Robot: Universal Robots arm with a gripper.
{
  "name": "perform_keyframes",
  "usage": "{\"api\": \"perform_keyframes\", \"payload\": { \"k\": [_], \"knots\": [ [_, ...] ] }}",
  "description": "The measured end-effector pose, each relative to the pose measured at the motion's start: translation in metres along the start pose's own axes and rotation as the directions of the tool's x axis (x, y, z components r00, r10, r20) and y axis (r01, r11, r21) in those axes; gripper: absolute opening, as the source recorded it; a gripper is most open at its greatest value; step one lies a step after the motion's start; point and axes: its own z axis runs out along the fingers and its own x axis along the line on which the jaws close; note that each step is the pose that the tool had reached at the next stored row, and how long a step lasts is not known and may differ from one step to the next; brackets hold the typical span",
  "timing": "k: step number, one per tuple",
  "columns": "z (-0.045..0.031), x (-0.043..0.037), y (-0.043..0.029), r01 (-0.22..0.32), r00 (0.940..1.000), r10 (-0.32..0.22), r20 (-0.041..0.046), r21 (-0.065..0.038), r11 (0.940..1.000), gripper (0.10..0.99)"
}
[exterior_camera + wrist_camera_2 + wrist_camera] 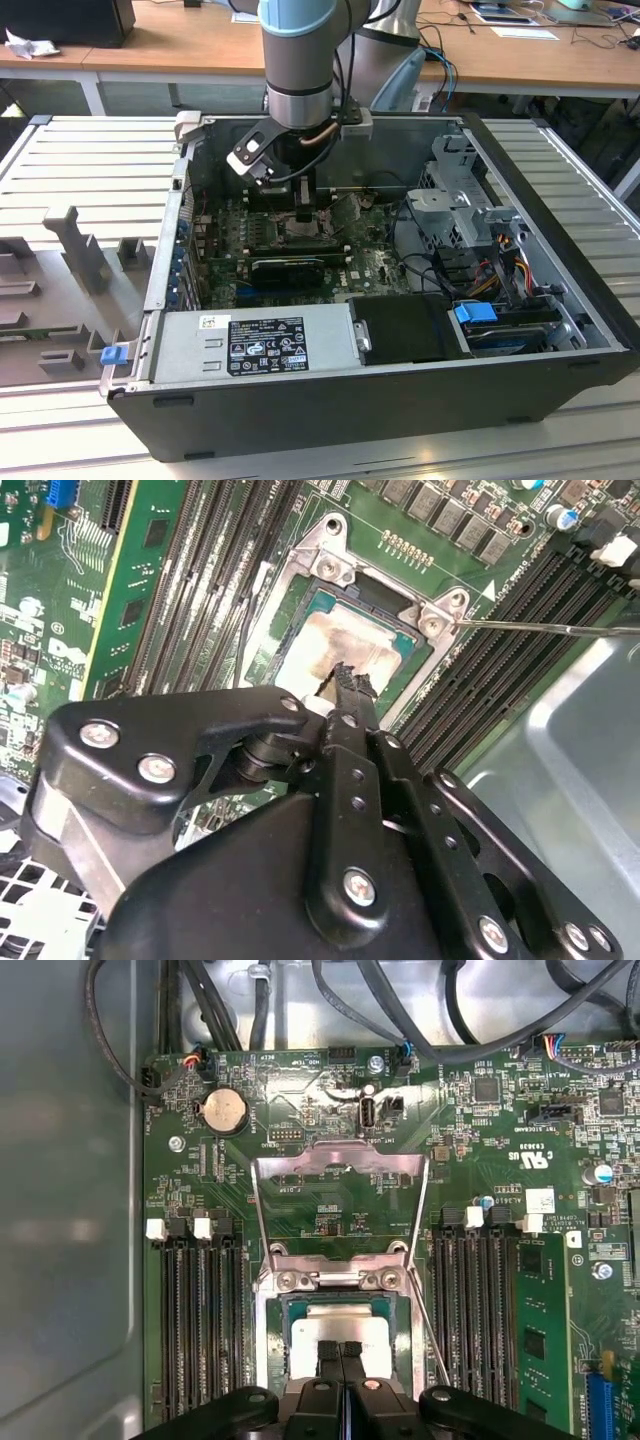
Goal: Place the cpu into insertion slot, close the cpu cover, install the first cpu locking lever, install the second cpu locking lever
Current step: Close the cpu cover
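Gripper [341, 1346] with two fingers [328, 1360] pressed together, tips on one cpu [308, 1325] in insertion slot [270, 1330]; one cpu cover [338, 1158] open.

memory slots [195, 1320] flank insertion slot [266, 1340] | cpu cover [340, 1158] open at one edge

In the case [400, 395] on the desk [90, 150], the cpu [335, 1322] lies in the insertion slot [272, 1332], with memory slots [195, 1330] flanking it on both sides. The cpu cover [340, 1153] lies open beyond the slot, over the board [480, 1140]. The end effector [342, 1352] sits over the cpu, perhaps touching it.
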Motion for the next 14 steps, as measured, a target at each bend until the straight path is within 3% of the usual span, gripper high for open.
{"api": "perform_keyframes", "payload": {
  "k": [3, 8, 11, 14],
  "knots": [
    [-0.0042, 0.0001, 0.0003, 0.0, 1.0, 0.0, -0.0002, 0.0, 1.0, 0.106],
    [-0.0039, 0.0, 0.0055, 0.0, 1.0, 0.0, -0.0029, 0.003, 1.0, 0.106],
    [-0.0058, 0.0001, 0.0056, 0.008, 0.9999, -0.008, -0.0119, 0.003, 1.0, 0.106],
    [-0.0108, 0.0002, 0.006, 0.015, 0.9998, -0.015, -0.0138, 0.003, 0.9999, 0.106]
  ]
}}
